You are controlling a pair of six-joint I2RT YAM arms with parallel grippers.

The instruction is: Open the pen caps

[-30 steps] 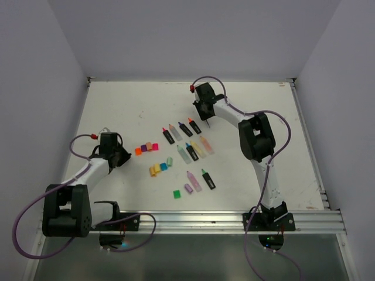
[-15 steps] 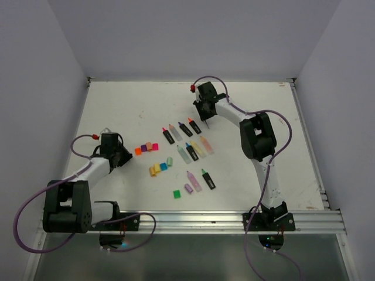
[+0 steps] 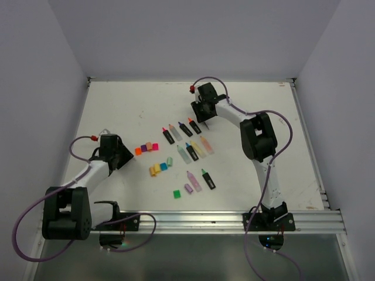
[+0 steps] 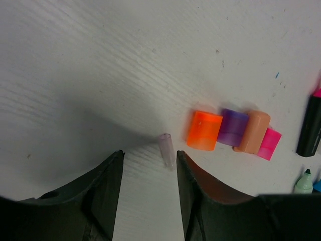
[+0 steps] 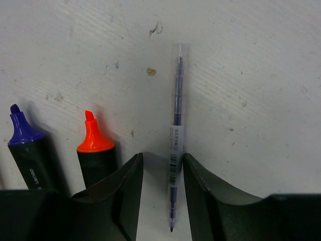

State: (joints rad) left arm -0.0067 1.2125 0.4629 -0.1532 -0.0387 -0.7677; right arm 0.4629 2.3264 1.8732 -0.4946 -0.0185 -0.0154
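Observation:
Loose pen caps lie in a row: orange (image 4: 204, 130), purple (image 4: 232, 127), peach (image 4: 253, 131) and pink (image 4: 269, 144). In the top view this row (image 3: 147, 148) is right of my left gripper (image 3: 119, 154). More caps lie apart: yellow (image 3: 153, 170), blue (image 3: 163, 166), green (image 3: 176, 194). My left gripper (image 4: 149, 154) is open and low over the table, with a small clear lilac tube (image 4: 166, 149) lying just ahead between its fingertips. My right gripper (image 5: 162, 158) is open and straddles a thin uncapped pen (image 5: 175, 140) on the table.
Uncapped black highlighters with orange (image 5: 93, 145) and purple (image 5: 27, 140) tips lie left of the right gripper. Several more highlighter bodies (image 3: 190, 149) lie mid-table. A black pink-tipped highlighter (image 4: 311, 125) is at the left wrist view's right edge.
The left arm has shifted slightly, its gripper still by the cap row. The right gripper has barely moved.

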